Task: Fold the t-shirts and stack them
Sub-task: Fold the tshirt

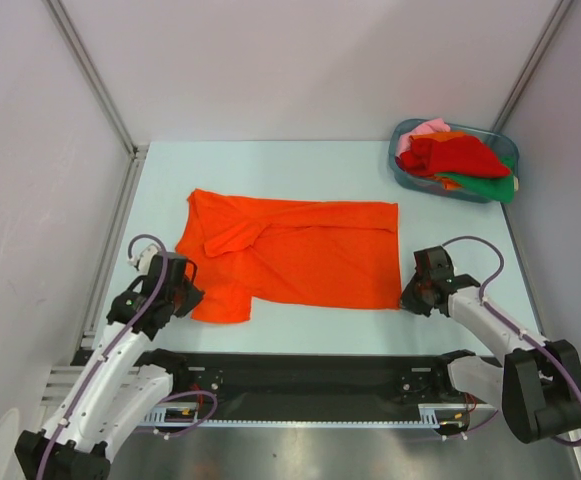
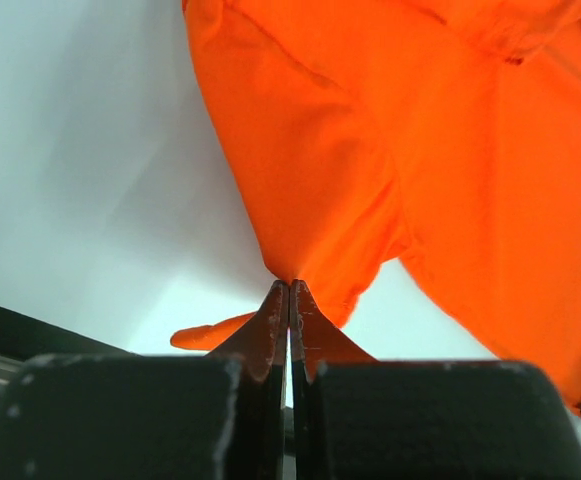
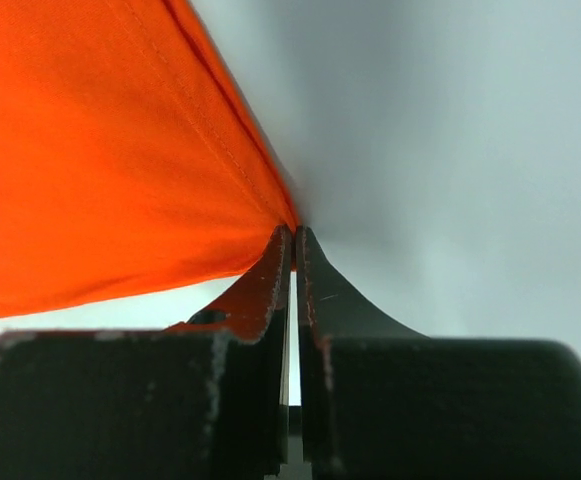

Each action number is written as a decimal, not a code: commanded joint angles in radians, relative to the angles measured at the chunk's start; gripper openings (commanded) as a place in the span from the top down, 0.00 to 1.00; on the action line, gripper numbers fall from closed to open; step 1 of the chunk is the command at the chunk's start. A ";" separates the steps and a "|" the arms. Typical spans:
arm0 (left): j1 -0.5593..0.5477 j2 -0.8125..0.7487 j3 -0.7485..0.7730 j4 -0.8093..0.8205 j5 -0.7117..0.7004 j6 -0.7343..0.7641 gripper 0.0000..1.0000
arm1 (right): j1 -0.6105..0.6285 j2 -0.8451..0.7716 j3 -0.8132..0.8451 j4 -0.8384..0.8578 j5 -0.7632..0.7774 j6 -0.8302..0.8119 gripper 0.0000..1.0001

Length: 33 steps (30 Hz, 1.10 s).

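Pinching the orange t-shirt point(image 1: 300, 250) by its near corners, left gripper point(image 2: 289, 285) and right gripper point(image 3: 294, 230) flank it. Only the top view catches the tub point(image 1: 398, 165) of shirts point(image 1: 450, 155).

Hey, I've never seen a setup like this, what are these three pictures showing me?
Two robot arms, the left arm and the right arm, are bolted at the near edge of a pale table. The wide picture looks down from above; the two close-ups come from a camera on each wrist. An orange t-shirt lies spread on the table, and a blue tub at the far right holds more shirts. The left fingers are shut on the shirt's near left corner, the right fingers on its near right corner.
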<state>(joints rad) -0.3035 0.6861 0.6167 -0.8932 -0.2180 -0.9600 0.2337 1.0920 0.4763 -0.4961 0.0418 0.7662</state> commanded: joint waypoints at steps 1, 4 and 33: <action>-0.008 -0.014 0.072 -0.006 -0.049 0.024 1.00 | 0.006 0.005 0.062 0.004 0.009 -0.083 1.00; -0.008 0.003 0.118 0.007 -0.070 0.039 1.00 | 0.004 0.038 0.103 0.022 -0.029 -0.151 1.00; 0.162 0.641 0.534 0.404 -0.041 0.225 0.99 | -0.116 0.594 0.648 0.133 -0.180 -0.358 1.00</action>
<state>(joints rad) -0.1471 1.3037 1.0939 -0.5701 -0.2977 -0.7994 0.1242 1.6581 1.0775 -0.3801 -0.1226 0.4309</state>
